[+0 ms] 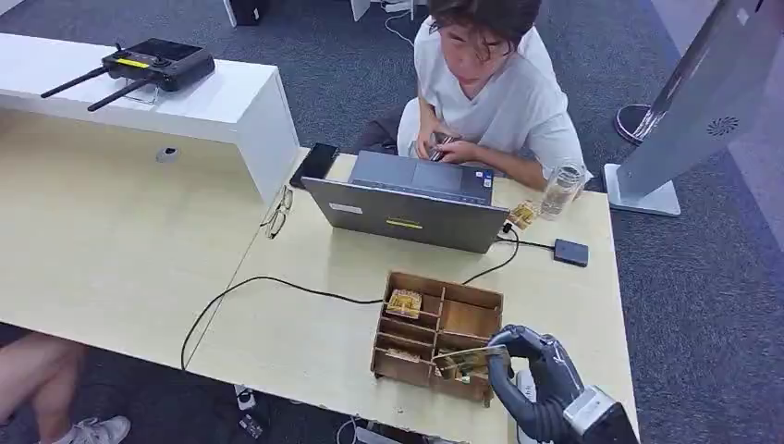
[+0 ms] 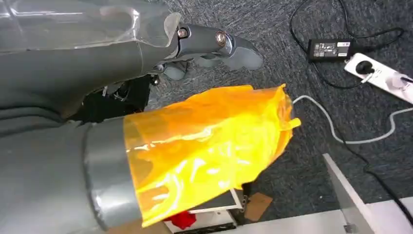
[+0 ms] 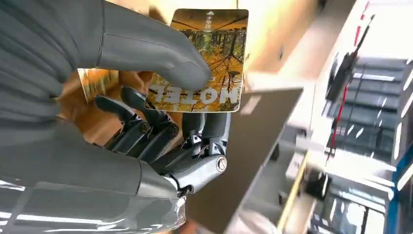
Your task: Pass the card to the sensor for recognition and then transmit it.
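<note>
My right hand is at the table's near right edge, over the front right corner of a wooden divider box. It pinches a card between thumb and fingers. In the right wrist view the card shows an autumn-tree print with "HOTEL" lettering, and the thumb presses on its face. A small dark square sensor lies flat on the table, right of the laptop and beyond the box. My left hand hangs above the carpet with its fingers stretched out and nothing in them.
A grey laptop stands behind the box, with a person seated at it. A black cable crosses the table. More cards sit in the box. A glass jar, spectacles and a phone lie further back.
</note>
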Controlling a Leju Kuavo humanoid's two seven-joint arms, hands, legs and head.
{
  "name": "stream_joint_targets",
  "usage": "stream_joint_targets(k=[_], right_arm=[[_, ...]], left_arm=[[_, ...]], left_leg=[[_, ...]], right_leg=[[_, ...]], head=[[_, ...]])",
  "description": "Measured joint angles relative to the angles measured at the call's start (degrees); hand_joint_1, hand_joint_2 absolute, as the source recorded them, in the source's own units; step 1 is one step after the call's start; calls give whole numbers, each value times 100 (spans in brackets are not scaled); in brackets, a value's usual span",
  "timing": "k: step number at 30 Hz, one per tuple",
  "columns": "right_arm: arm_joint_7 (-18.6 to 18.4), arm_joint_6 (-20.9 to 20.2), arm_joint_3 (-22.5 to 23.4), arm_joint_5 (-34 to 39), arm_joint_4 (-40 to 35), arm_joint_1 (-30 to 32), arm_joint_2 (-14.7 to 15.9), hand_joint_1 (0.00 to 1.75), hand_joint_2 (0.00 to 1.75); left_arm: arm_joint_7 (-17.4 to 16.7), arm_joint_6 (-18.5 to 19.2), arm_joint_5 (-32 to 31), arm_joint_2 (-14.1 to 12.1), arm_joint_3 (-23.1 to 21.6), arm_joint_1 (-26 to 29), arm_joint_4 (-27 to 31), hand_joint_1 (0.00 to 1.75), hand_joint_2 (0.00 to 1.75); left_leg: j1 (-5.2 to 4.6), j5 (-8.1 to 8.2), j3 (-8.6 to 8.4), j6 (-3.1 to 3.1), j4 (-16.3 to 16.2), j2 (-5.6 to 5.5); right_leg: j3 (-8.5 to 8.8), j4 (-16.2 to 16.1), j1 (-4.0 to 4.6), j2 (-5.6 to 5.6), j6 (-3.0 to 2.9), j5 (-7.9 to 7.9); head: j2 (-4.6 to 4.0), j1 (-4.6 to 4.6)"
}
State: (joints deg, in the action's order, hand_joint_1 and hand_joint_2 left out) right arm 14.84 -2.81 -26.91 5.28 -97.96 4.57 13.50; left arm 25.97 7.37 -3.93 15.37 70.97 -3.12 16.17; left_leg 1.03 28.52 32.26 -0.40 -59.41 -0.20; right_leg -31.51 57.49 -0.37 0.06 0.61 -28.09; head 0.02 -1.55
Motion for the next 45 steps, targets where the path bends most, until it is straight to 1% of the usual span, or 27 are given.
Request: stream_joint_targets(k=[2,5,9,13,20,25,36,45], right_arm=[[0,-119,90,226,-15,129,103,175,175],[-66,-180,230,410,-15,297,278,175,175],[-333,-173,363,550,2,467,497,175,175],[-634,-75,374,595,81,500,623,175,175],[-912,15,359,600,295,481,750,175,175],[-1172,128,333,382,459,415,833,175,175],[-1331,126,309,353,715,347,964,175,175],[-1348,126,309,355,780,347,999,175,175]], left_arm=[[7,0,4,0,9,1,0,0,0],[9,-7,13,0,26,0,0,0,0],[-11,-17,15,2,66,-3,0,0,0],[-63,-37,-6,2,66,-9,0,0,0],[-127,-81,-39,4,66,-11,0,0,0],[-179,-94,-46,24,66,-11,0,0,0],[-223,-146,-59,33,66,-13,0,0,0],[-232,-155,-63,33,66,-13,0,0,0]], left_leg=[[0,0,0,0,0,0],[0,0,0,0,0,0],[0,0,1,0,0,3],[0,0,1,0,0,2],[0,0,1,0,0,2],[0,-1,2,1,0,2],[-1,-2,1,2,0,2],[-1,-2,1,2,0,2]], right_leg=[[0,0,0,0,0,0],[1,0,0,0,0,0],[0,0,0,3,0,0],[0,0,0,1,1,1],[0,0,0,2,0,1],[0,0,0,1,1,1],[0,0,-1,1,2,2],[0,0,-1,2,3,3]], head=[[0,0],[0,0],[0,0],[0,2],[0,0],[0,2],[0,0],[0,0]])
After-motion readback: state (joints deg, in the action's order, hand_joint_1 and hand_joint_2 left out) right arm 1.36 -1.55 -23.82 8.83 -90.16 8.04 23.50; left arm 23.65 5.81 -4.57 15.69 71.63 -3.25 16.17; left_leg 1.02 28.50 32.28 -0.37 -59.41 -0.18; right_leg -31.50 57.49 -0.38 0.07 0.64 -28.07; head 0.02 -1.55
